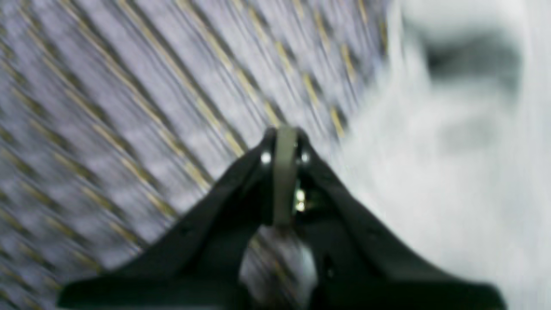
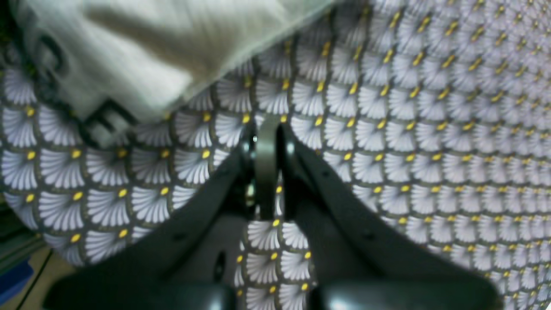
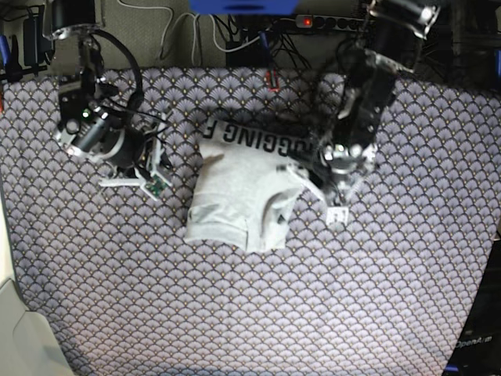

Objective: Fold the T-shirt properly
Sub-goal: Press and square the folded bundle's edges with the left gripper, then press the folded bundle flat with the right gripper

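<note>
The light grey T-shirt (image 3: 243,188) lies partly folded at the middle of the tablecloth, with black lettering (image 3: 258,139) along its far edge. My left gripper (image 3: 321,188) hovers just off the shirt's right side. In the left wrist view it (image 1: 284,133) is shut and empty, and the blurred T-shirt (image 1: 439,163) is on its right. My right gripper (image 3: 149,168) is to the left of the shirt, apart from it. In the right wrist view it (image 2: 267,125) is shut over bare cloth, and the T-shirt (image 2: 172,43) fills the upper left.
The purple-grey fan-patterned tablecloth (image 3: 250,313) covers the whole table. Cables and a power strip (image 3: 313,22) run along the back edge. The table's back edge and floor (image 2: 26,275) show at the lower left of the right wrist view.
</note>
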Controlling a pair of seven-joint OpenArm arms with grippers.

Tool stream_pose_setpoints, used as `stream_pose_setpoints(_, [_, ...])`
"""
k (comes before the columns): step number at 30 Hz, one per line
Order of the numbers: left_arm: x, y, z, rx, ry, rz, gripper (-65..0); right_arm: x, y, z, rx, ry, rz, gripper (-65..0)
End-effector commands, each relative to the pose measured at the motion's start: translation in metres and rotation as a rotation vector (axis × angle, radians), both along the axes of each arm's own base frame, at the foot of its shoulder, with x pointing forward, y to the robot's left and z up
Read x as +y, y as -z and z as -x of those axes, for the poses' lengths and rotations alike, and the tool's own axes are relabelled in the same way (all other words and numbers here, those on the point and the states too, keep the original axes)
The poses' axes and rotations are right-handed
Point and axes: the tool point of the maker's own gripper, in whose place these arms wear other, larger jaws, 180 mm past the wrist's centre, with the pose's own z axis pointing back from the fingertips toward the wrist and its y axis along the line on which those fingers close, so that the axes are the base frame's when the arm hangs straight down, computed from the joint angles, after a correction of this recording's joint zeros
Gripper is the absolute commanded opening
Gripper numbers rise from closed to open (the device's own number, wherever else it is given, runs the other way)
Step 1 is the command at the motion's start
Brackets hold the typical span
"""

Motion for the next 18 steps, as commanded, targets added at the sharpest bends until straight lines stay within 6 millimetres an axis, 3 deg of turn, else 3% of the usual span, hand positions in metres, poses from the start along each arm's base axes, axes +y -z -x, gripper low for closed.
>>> stream_pose_setpoints(1, [-0.004,-0.017,-0.013,-0.070,-0.005,0.003,-64.6,0.000,-0.011,-0.006,-0.038,-0.007,-0.006,-65.0])
stream_pose_setpoints(7, [-0.013,0.005,0.023,0.004,-0.008,0.028,-64.6,-0.003,-0.008,-0.001,-0.028,-0.002,-0.001,-65.0])
stream_pose_setpoints(10, [-0.020,0.012,0.040,0.032,0.000,0.049,-64.6,-0.014,-0.011,0.000,-0.036,0.031,0.004,-65.0])
stream_pose_setpoints(16, [-0.032,0.015,0.049,0.049,0.000,0.083,-64.6,-0.017,-0.021,0.000,-0.066,0.044,0.003,-65.0])
stream_pose_setpoints(18, [-0.046,0.015,0.054,0.058,0.023,0.101,-64.6,-0.016,-0.021,0.003,-0.065,0.041,0.003,-65.0])
